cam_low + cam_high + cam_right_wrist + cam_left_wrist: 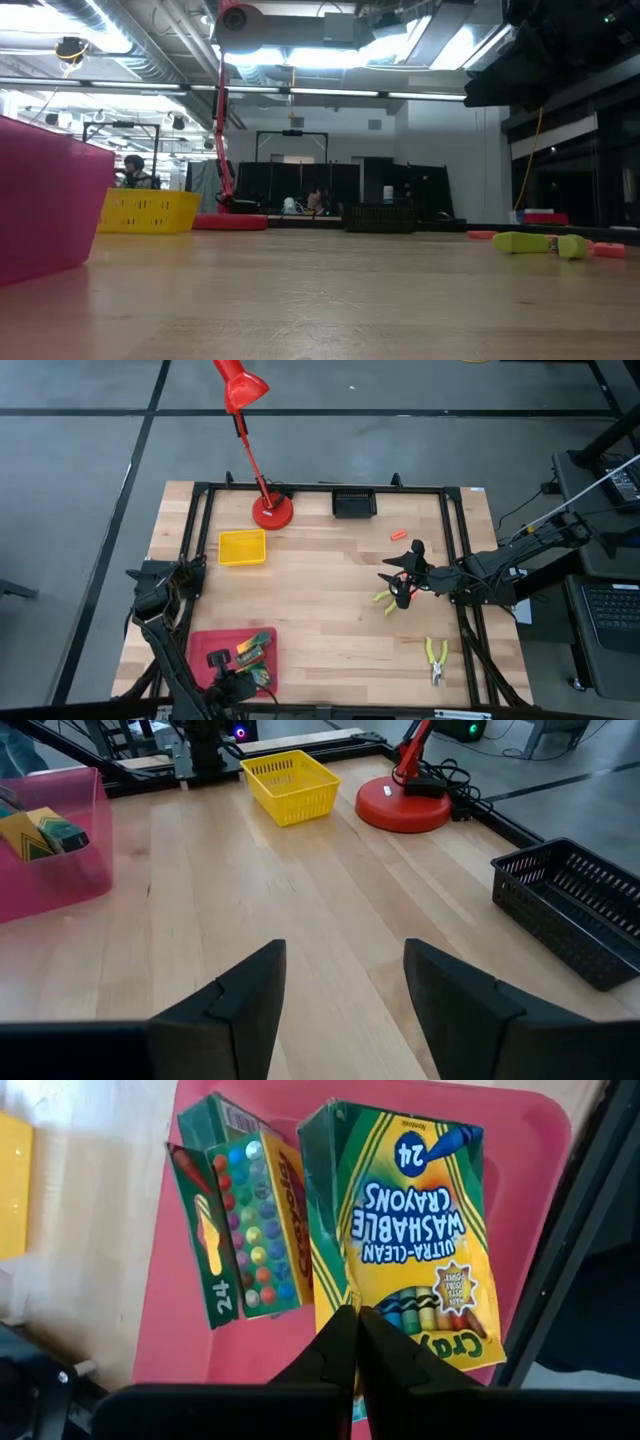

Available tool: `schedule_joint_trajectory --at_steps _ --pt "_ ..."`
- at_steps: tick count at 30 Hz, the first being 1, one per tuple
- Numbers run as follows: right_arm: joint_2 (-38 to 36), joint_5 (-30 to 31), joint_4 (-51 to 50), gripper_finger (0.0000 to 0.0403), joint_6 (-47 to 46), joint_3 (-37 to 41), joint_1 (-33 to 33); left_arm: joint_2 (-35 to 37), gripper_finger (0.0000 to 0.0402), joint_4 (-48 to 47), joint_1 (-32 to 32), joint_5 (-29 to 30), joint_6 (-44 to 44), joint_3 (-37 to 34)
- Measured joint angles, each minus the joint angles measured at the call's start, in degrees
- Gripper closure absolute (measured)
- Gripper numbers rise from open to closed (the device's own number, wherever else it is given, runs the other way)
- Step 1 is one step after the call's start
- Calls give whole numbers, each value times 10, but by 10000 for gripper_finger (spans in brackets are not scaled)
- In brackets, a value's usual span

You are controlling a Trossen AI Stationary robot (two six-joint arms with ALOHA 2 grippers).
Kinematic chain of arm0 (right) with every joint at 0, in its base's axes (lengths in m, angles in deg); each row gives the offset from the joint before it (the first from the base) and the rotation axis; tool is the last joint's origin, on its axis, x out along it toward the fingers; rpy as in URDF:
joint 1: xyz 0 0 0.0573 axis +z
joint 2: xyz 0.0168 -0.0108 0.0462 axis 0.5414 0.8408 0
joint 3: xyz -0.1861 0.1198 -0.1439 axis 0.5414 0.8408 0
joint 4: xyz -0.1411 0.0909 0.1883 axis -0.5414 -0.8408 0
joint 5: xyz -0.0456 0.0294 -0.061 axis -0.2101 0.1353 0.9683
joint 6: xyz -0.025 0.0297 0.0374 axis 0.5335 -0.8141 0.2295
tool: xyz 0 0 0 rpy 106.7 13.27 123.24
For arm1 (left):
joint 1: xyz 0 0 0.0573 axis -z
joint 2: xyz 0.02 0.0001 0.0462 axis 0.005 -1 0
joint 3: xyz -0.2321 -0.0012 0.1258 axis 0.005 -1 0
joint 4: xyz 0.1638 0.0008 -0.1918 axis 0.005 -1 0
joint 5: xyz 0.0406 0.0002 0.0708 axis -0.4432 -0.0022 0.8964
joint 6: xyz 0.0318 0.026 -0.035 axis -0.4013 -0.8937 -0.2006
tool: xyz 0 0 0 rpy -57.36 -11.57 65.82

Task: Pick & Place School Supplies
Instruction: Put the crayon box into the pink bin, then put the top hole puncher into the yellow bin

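Two green-and-yellow crayon boxes (400, 1230) (235, 1230) lie flat in the red tray (205, 645) at the table's near left. My left gripper (355, 1330) is shut, its tips over the larger box's lower face. My right gripper (394, 577) is open over the table's right half, with bare wood between its fingers (345, 955). A yellow-green handled tool (384, 600) lies on the table just nearside of it. An orange piece (398, 535) lies farther back. Yellow-handled pliers (436, 660) rest near the right near corner. My left gripper's shut fingertips (340, 1342) stand over the printed face of the larger crayon box (420, 1315), coming from above. Whether they touch the box cannot be told. The box lies flat in the red tray.
A yellow tray (242, 547), the red lamp's base (272, 512) and a black tray (354, 502) sit along the far side. Bare wood lies between the red tray and my right gripper. In the low view the tool (540, 243) lies between two orange pieces (482, 235) (608, 250).
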Motion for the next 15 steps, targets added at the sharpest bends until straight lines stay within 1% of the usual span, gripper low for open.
schedule_joint_trajectory --at_steps 3,6,12,14,15 --pt "0 0 0 195 1 0 0 0 392 0 0 4 3 0" --pt "0 0 0 195 4 0 0 5 372 2 0 24 9 0" --pt "0 0 0 195 9 0 0 23 313 1 0 88 31 0" --pt "0 0 0 195 9 0 0 26 295 1 2 111 27 0" --pt "0 0 0 195 9 0 0 26 288 0 4 131 20 0"
